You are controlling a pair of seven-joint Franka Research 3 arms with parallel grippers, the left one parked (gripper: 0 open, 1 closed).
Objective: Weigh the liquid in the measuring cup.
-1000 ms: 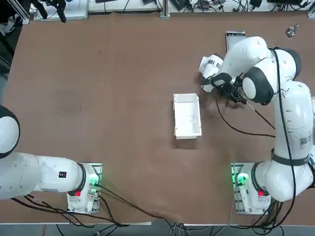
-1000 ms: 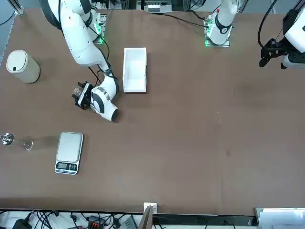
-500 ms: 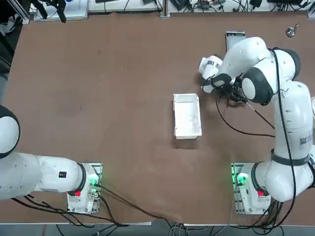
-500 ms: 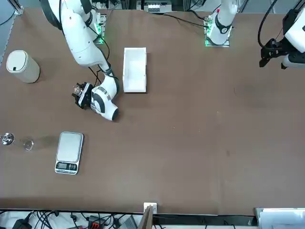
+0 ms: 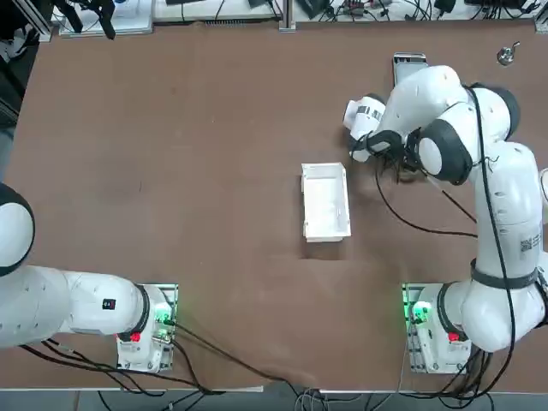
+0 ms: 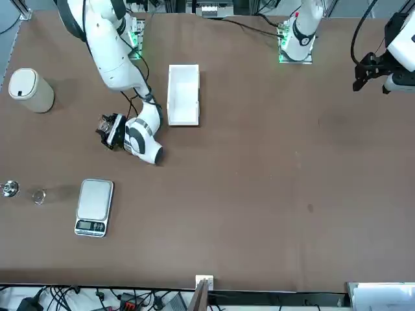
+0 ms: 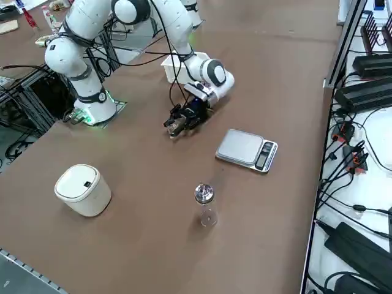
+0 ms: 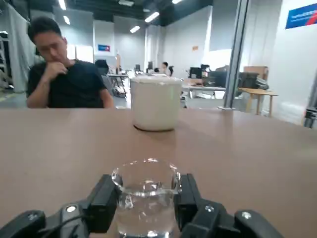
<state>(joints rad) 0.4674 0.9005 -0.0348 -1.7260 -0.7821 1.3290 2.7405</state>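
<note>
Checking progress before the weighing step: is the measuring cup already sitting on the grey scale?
No: the measuring cup sits clamped in the right hand low over the table, while the scale lies bare.

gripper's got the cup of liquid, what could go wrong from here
1. The small clear open-topped cup holds liquid and is pinched only at its sides by the right gripper; a tilt or jerk could spill it or let it slip.
2. The flat grey scale lies apart from the cup across the table; a hard set-down there could slosh liquid onto it.
</note>
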